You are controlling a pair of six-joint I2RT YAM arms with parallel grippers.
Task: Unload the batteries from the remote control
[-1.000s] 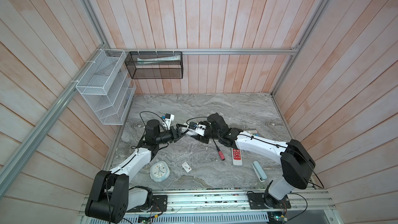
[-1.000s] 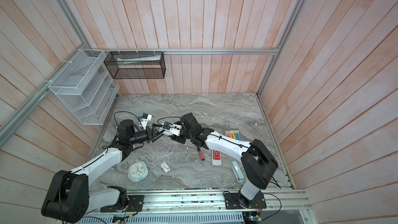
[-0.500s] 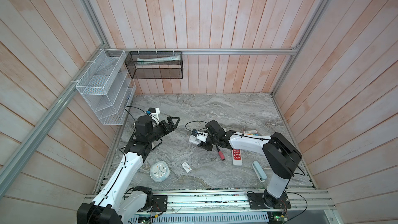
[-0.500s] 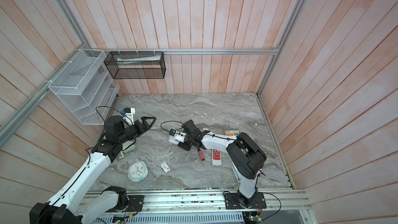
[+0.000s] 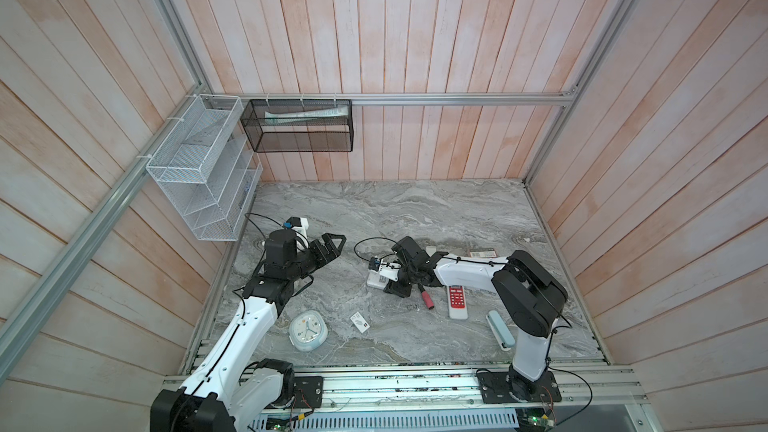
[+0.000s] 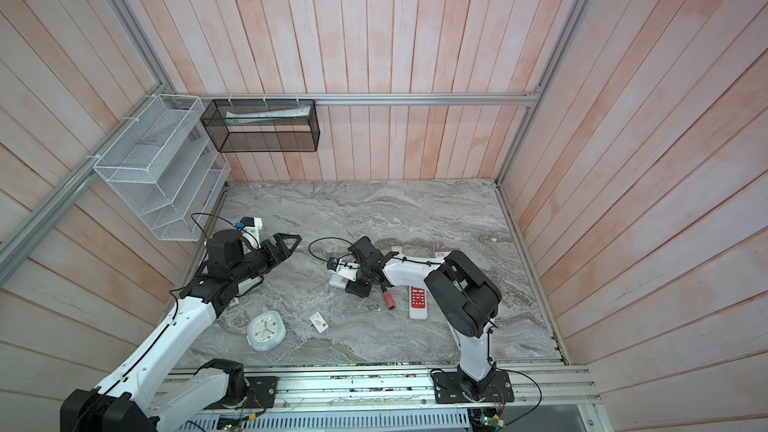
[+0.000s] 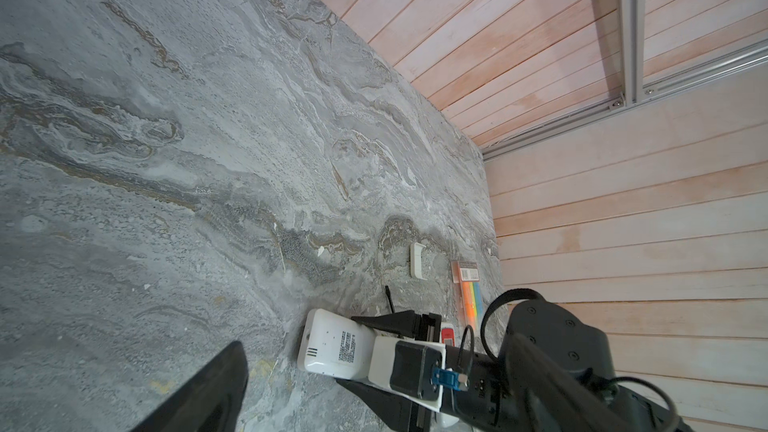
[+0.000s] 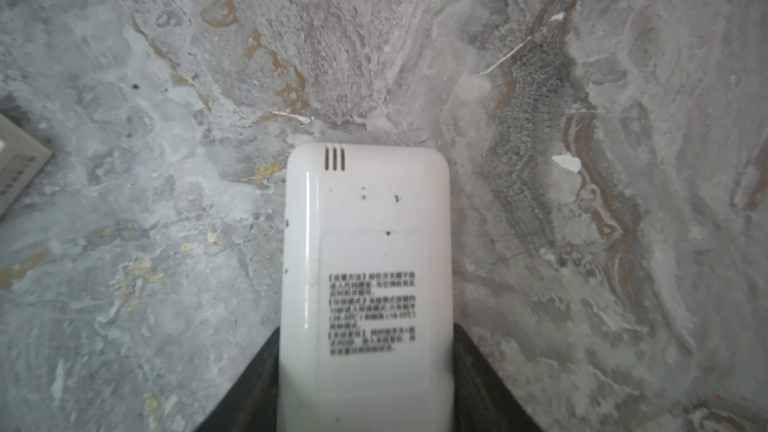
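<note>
Marble table [image 5: 415,209]. Left gripper [image 5: 334,247] is raised clear of everything, jaws spread wide, empty. Right gripper [image 8: 366,328] is low, pinching the white remote [image 8: 365,209] by its long sides, back up, down on the table. Batteries: none visible, likely inside under the held end, cannot tell. Risk: the pinch sits near one end, so prying may pivot the remote or send loose cells rolling. Back label [image 8: 372,313]: blocks of Chinese print, too blurred to read, no brand.

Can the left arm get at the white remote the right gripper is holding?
Probably yes. The left gripper hangs open with bare tabletop between it and the white remote, whose free end sticks out of the right gripper toward it. The right's jaws cover the other end.
</note>
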